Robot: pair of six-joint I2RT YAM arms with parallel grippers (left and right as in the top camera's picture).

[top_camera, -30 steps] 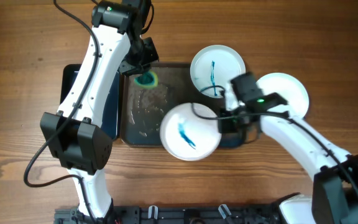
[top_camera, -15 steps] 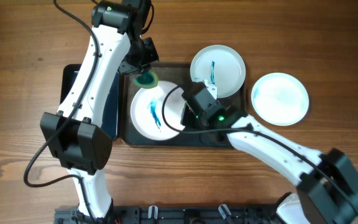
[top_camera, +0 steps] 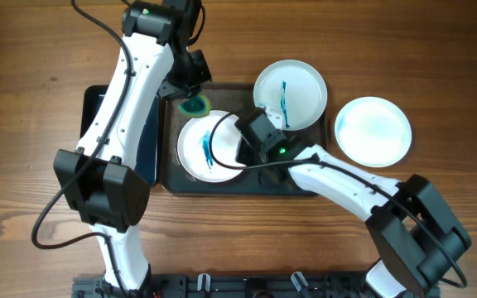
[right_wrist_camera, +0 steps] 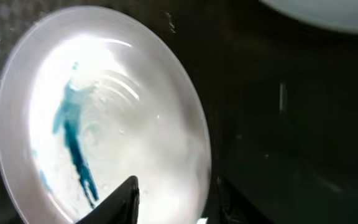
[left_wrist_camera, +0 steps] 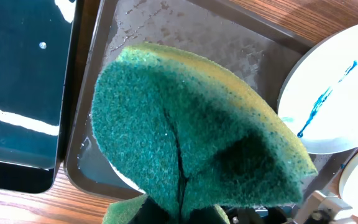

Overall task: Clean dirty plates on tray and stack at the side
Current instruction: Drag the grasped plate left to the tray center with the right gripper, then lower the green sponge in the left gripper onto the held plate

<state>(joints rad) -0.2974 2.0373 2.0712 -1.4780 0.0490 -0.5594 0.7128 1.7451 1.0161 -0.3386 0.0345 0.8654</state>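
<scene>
Green sponge (left_wrist_camera: 191, 137) pinched tight in left gripper (top_camera: 190, 93) above tray (left_wrist_camera: 142, 25); right gripper (top_camera: 243, 146) at rim of blue-smeared plate (top_camera: 201, 151) lying in tray, can't tell if it's gripping

You see a white plate (right_wrist_camera: 123, 106) lying on the dark tray (right_wrist_camera: 284, 162); a blue-teal smear (right_wrist_camera: 73, 146) runs down its left half; one dark fingertip (right_wrist_camera: 122, 198) pokes over its lower edge; another plate's rim (right_wrist_camera: 328, 12) shows top right.
</scene>
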